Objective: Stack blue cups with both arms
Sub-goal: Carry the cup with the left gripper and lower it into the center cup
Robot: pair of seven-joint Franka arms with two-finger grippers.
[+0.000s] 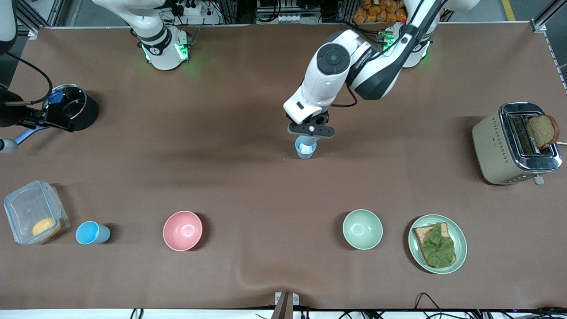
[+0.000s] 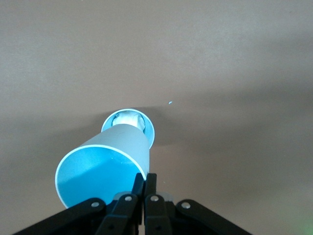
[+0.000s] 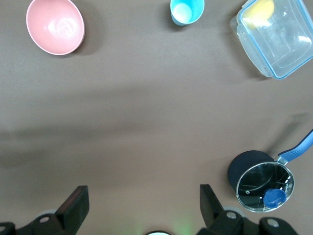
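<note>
My left gripper (image 1: 310, 130) (image 2: 145, 178) is shut on the rim of a blue cup (image 2: 105, 169) and holds it tilted over the middle of the table. Its base points at a second blue cup (image 2: 128, 121) with a white bit inside, standing just below. I cannot tell whether they touch. In the front view the pair shows as one pale-blue shape (image 1: 305, 149) under the gripper. A third blue cup (image 1: 92, 232) (image 3: 186, 11) stands upright near the front camera, beside the clear box. My right gripper (image 3: 144, 196) is open and empty, high over the right arm's end.
A pink bowl (image 1: 182, 230) (image 3: 55, 27), a pale green bowl (image 1: 362, 229) and a plate with toast (image 1: 437, 243) stand in the row nearest the front camera. A clear box (image 1: 35, 212) and a black pot (image 1: 75, 106) are at the right arm's end. A toaster (image 1: 516, 144) is at the left arm's end.
</note>
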